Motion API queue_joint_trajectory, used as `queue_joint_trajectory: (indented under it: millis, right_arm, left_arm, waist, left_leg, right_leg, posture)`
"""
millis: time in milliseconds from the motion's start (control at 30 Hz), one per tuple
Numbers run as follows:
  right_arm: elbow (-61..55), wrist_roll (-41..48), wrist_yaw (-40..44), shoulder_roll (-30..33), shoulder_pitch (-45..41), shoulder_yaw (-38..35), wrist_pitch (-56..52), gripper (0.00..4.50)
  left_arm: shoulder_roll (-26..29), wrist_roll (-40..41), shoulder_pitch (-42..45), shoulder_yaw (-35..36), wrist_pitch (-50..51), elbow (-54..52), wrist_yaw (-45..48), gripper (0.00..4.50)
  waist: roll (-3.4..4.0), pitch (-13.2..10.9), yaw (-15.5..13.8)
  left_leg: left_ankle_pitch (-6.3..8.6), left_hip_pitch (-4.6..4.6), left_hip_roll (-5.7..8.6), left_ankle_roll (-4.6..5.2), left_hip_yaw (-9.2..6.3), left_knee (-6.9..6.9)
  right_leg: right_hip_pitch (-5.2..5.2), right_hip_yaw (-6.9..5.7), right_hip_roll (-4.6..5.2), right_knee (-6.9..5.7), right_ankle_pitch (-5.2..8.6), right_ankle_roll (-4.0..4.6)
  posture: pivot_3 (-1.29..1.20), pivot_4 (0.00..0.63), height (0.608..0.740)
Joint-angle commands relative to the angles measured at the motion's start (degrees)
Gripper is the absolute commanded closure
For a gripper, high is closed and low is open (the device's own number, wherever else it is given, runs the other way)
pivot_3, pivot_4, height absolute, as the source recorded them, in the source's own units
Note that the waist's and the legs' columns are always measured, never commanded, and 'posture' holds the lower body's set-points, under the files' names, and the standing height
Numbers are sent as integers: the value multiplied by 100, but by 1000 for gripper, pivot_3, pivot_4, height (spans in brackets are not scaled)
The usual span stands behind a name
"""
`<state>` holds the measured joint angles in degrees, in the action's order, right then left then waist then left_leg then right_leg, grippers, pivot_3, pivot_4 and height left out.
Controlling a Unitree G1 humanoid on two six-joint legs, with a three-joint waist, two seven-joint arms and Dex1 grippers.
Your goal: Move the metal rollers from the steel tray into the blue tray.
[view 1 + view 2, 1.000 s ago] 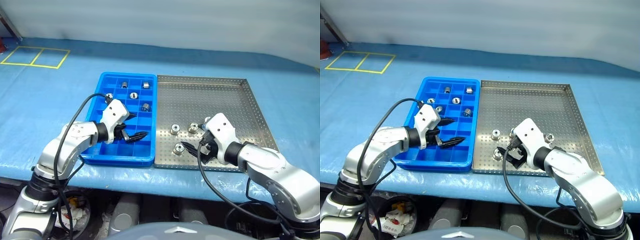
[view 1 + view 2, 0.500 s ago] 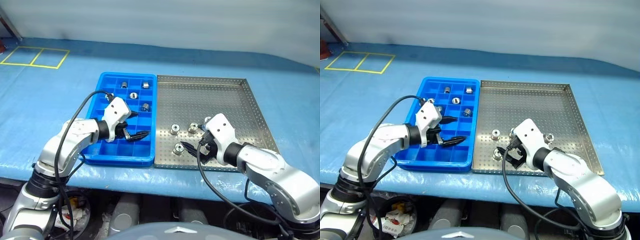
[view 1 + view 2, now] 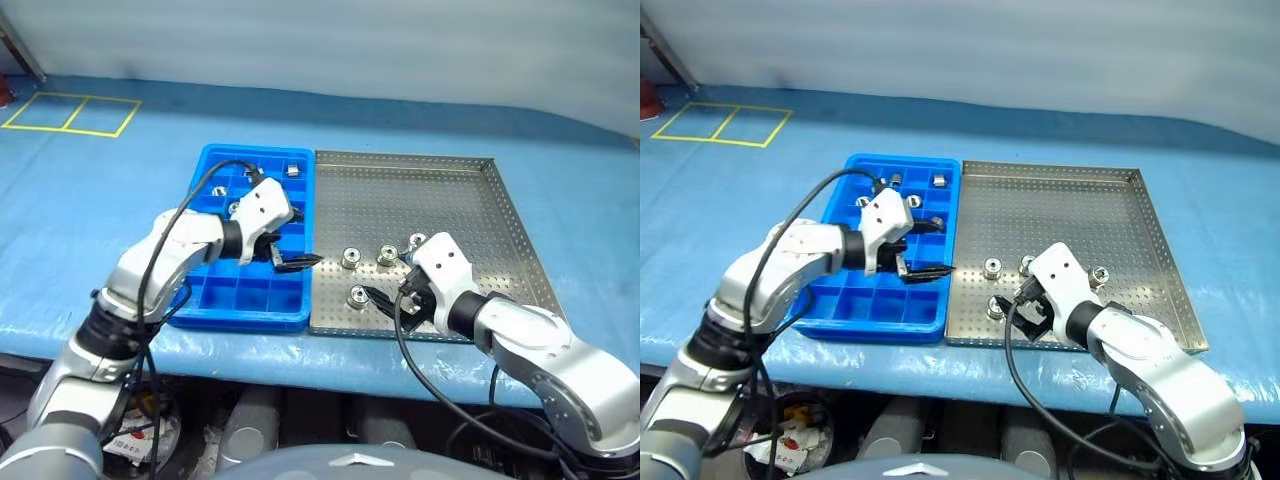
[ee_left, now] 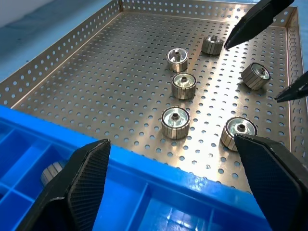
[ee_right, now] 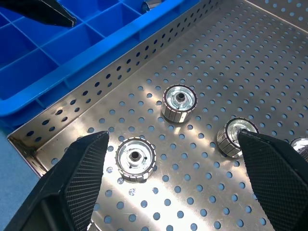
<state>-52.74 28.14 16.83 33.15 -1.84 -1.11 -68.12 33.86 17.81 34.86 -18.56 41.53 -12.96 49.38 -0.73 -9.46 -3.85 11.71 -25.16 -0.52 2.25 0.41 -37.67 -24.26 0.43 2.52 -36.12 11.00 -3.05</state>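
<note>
Evidently, rollers: metal rollers [image 4: 175,121] looked hard, slick, hefty; best pinched across ribbed sides.
Steel tray: steel tray [image 3: 440,190] held several at lower centre of frame.
Blue tray: blue tray [image 3: 232,296] held a few, upper compartments.
Grippers: left gripper [image 3: 290,252] and right gripper [image 3: 385,297] both spread, empty.
</note>
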Motion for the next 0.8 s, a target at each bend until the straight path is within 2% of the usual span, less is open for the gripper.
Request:
queue_joint_trajectory:
  millis: [33,133,367,800]
  right_arm:
    - [-340,-22,-128,-96,115,-162,106,0]
    - [-474,-75,-239,-177,302,-188,140,0]
    - [-650,-167,-456,-355,579,-191,169,0]
    - [-724,-259,-595,-470,738,-188,265,0]
  left_arm:
    - [-260,-370,478,-397,-319,543,173,37]
    - [-622,-699,923,-812,-658,1276,384,37]
    - [-1408,-1282,1555,-1227,-1322,2769,632,37]
    - [-2047,-2342,2106,-1573,-2264,4604,951,37]
  waist:
    - [0,0,39]
    - [0,0,92]
    - [1,1,261]
    - [1,1,313]
  left_leg:
    - [1,-2,-1,2,1,-4]
    - [3,-5,1,5,1,-9]
    - [7,-14,2,14,10,-27]
    - [9,-23,0,19,19,-35]
  right_leg:
    - [-1,0,-1,0,-1,-1]
    - [-2,3,-1,-1,-2,-3]
    - [-8,14,-1,-3,-9,-15]
    - [-22,25,-1,-12,-12,-20]
  posture:
    - [68,150,740]
    - [44,150,740]
    - [5,150,740]
    - [-21,150,740]
